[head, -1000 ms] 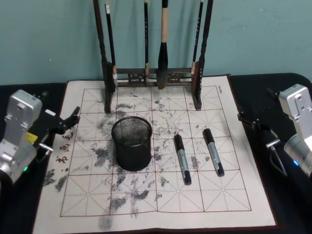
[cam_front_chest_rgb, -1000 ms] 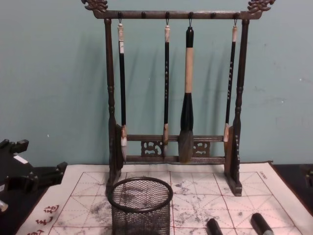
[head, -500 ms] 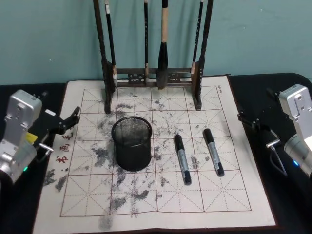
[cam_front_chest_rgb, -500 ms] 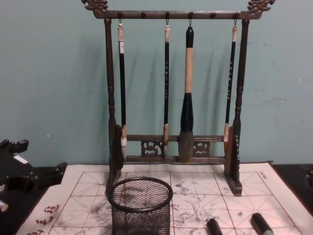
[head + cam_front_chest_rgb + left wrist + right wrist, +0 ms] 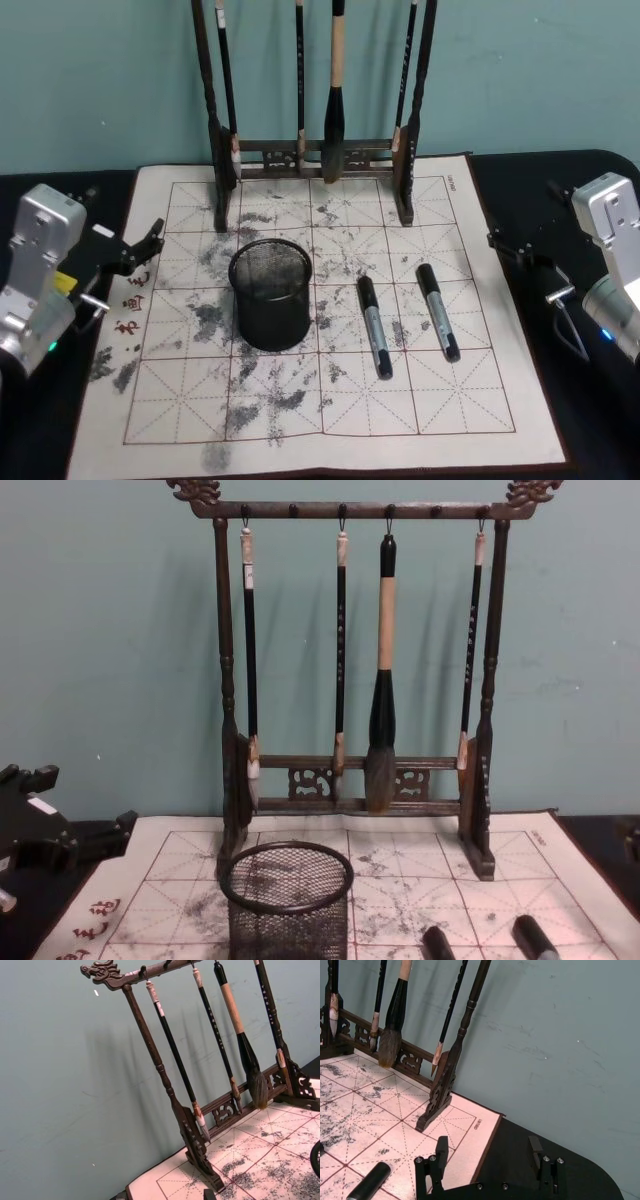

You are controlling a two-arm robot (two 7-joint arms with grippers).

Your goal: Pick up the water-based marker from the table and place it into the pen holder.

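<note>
Beside the mat, left gripper and right gripper hover, seemingly spread.

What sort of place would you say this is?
Probably a calligraphy practice desk: a wooden brush rack with hanging brushes, an ink-stained grid mat, and a mesh pen holder standing on it.

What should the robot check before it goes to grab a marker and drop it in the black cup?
1. Pen holder upright, mouth unblocked: ok.
2. Inner marker and outer marker lying free on the mat: ok.
3. Right end effector open and empty: ok.
4. Right end effector above a marker: not ok, it sits beside the mat's right edge.
5. Left end effector apart from the holder, at the mat's left edge: ok.
6. Which marker is water-based: cannot tell.
</note>
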